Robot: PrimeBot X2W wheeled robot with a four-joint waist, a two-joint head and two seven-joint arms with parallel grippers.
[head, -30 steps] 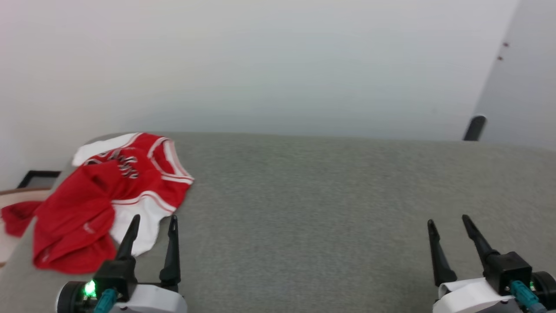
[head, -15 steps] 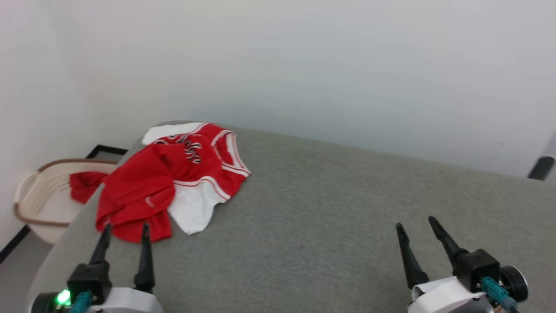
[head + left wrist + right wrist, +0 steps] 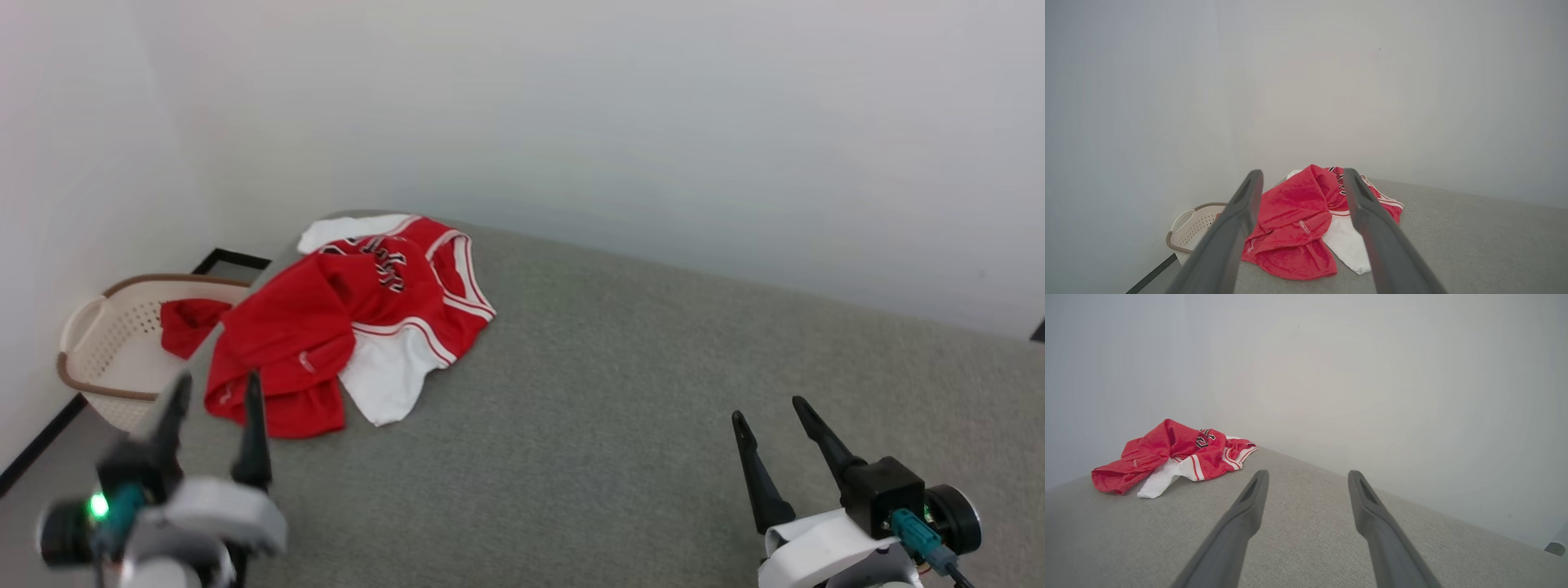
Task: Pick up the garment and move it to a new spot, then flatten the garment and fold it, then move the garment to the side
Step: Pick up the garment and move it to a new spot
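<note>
Grey upholstered surface point(image 3: 620, 359) set in a white-walled corner carries the garment point(image 3: 286, 335), a crumpled red jersey lying at its far left end. The left gripper point(image 3: 218, 378) points at the jersey's near edge, fingers spread and holding nothing. The right gripper point(image 3: 767, 408) hovers well apart, jaws likewise wide and empty. Beside the surface on the floor, a cream laundry basket point(image 3: 82, 327) holds a plain red cloth point(image 3: 186, 322).
</note>
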